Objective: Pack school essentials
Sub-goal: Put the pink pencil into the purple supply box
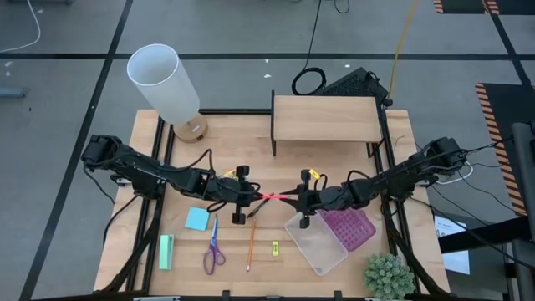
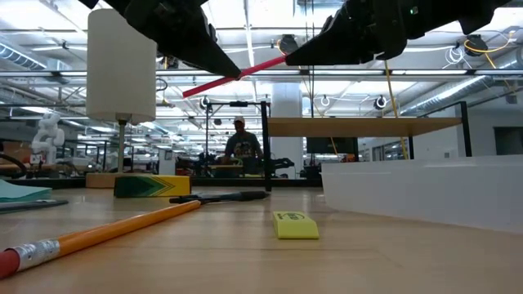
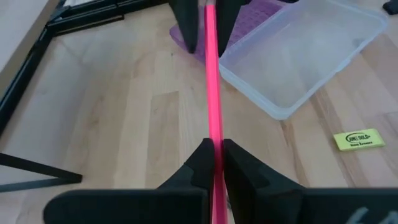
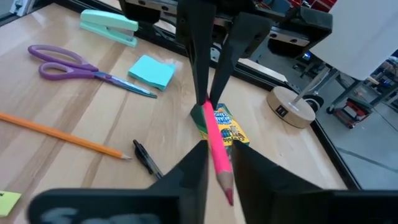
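Nearest the camera: orange pencil (image 2: 106, 233) lying flat, eraser end right up against the low view; tiny yellow piece (image 2: 296, 225) just behind it
Table (image 1: 351, 280): light wood; open bare strip along the front edge below the stationery; front right corner taken by a green plant (image 1: 389, 276)
Back edge: wooden shelf (image 1: 324, 119) mid-back; one white lamp (image 1: 165, 84) at back left on a round wooden base
Bins: one clear container (image 1: 316, 244) and one purple tray (image 1: 349, 228), touching, right of centre under the right arm
Left gripper (image 1: 248, 198): up off the table around centre; fingers clamped on one end of the pink pencil (image 1: 274, 196)
Right gripper (image 1: 301, 197): facing it from the right, just apart; jaws slightly open around the other end of the same pencil, so only the left gripper holds it in the air between them
Flat on the table, front left, one of each: mint stapler (image 1: 165, 252), light-blue square note pad (image 1: 197, 219), purple-handled scissors (image 1: 213, 249), then the pencil and yellow piece; all spaced apart
The right wrist view and low view show: yellow crayon box (image 4: 222, 129) and black pen (image 4: 145, 159), near each other beneath the grippers; from above they're partly hidden
Only the low view shows: a person (image 2: 240, 145) far back in the room
Left wrist view: printed label on the yellow piece; too small to read
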### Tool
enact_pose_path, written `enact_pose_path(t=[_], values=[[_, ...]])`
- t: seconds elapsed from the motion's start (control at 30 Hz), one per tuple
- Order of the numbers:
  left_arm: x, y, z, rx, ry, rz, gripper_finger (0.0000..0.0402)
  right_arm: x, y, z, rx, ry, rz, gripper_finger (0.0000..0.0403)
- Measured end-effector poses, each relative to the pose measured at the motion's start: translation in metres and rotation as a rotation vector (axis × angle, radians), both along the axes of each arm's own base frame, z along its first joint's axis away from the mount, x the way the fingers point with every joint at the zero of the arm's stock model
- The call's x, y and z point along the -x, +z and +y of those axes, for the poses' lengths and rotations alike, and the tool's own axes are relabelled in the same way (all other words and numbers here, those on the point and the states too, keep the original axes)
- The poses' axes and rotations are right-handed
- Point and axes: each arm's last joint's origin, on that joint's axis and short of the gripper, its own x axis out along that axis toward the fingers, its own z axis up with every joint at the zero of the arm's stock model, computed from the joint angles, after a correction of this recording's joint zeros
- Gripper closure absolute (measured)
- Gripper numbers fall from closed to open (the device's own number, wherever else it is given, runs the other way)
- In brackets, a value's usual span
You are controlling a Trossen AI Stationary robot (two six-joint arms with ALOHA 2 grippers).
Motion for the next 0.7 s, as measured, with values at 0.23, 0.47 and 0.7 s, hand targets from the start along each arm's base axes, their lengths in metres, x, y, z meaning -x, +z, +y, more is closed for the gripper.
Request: enact_pose_path(t=[0.23,0.47,0.7], values=[[0.0003,-0.0006,0.0,-0.008,-0.005,0.007,0.0376,0.0002,-0.0006,-0.0001,0.002,0.0,0.007,0.0256],[0.0003,-0.0005,0.0,-0.009,-0.006,0.007,0.0376,0.0002,-0.0005,0.0,0.001,0.002,0.006,0.0288],[0.0003,-0.0006,0.0002,-0.009,-0.005,0.008,0.0376,-0.0002,-0.0004,-0.0008,-0.001,0.002,0.004,0.0365]])
